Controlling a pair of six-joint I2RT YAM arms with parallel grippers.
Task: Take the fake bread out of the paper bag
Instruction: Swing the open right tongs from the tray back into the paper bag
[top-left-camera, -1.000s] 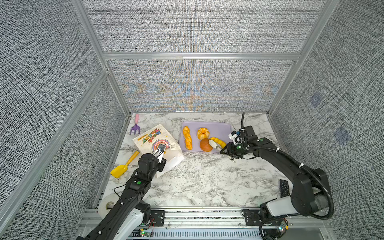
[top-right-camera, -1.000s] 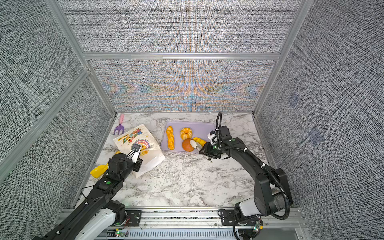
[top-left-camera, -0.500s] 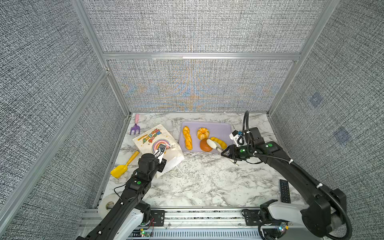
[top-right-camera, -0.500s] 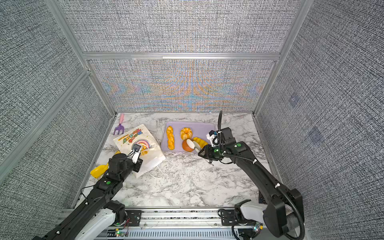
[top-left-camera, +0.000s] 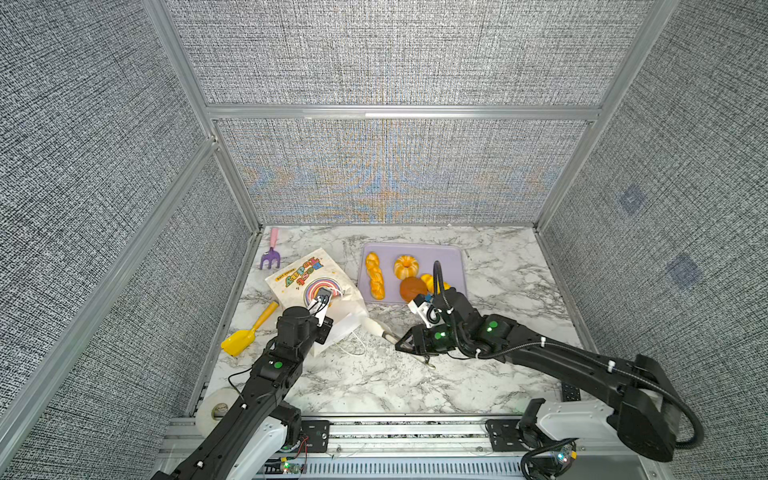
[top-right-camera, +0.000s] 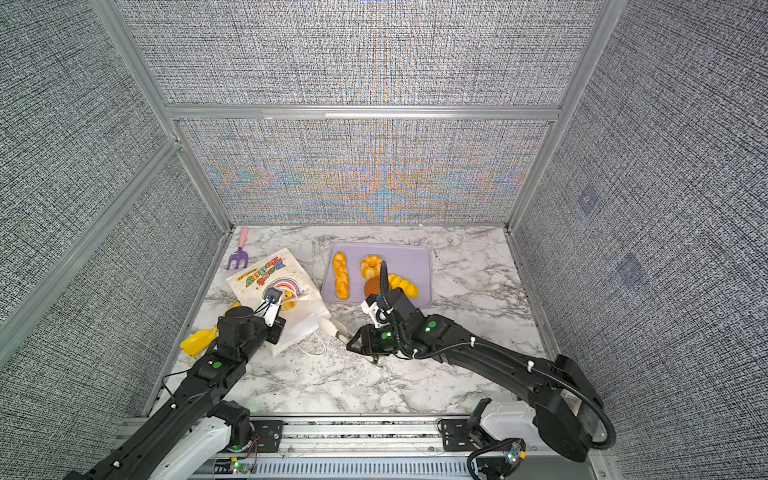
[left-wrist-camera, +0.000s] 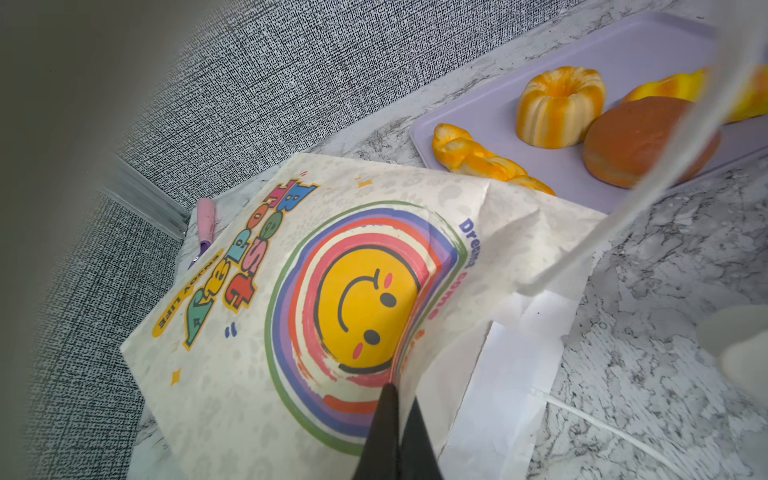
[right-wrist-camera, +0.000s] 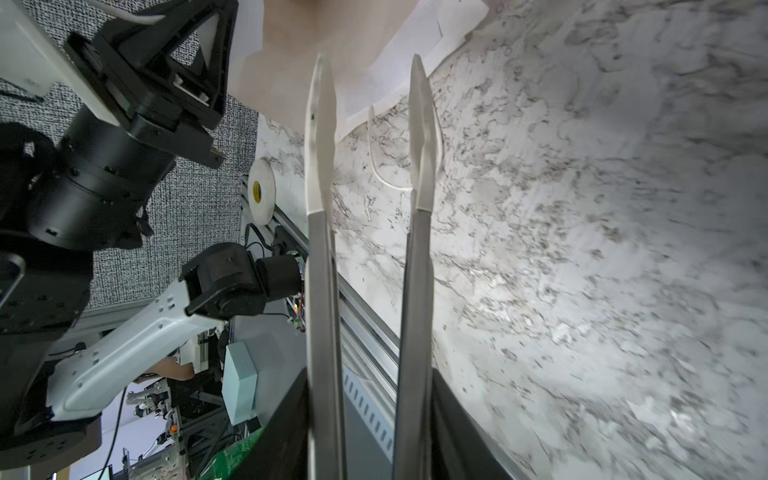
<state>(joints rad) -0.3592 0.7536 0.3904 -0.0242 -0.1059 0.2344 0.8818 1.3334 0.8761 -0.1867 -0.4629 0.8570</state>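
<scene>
Now that my right pincer (top-left-camera: 409, 343), clenched on the tongs (top-left-camera: 377, 327), has swung back empty from the tray (top-left-camera: 453, 257) to the paper bag (top-left-camera: 303, 272) mouth, four fake bread (top-left-camera: 405, 267) pieces lie trayed. My left pincer (left-wrist-camera: 392, 401) clamps the bag lip. Bag contents hidden, next fetch likely.

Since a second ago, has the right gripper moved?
Yes: the right gripper, holding tongs, moved left and nearer, from the lilac tray toward the paper bag.

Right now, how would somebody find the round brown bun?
Look at the marble table, then the lilac tray near its back wall. The brown bun sits at the tray's front edge, beside the braided stick. It alone is smooth and dark brown; its neighbours are yellow-orange.
</scene>
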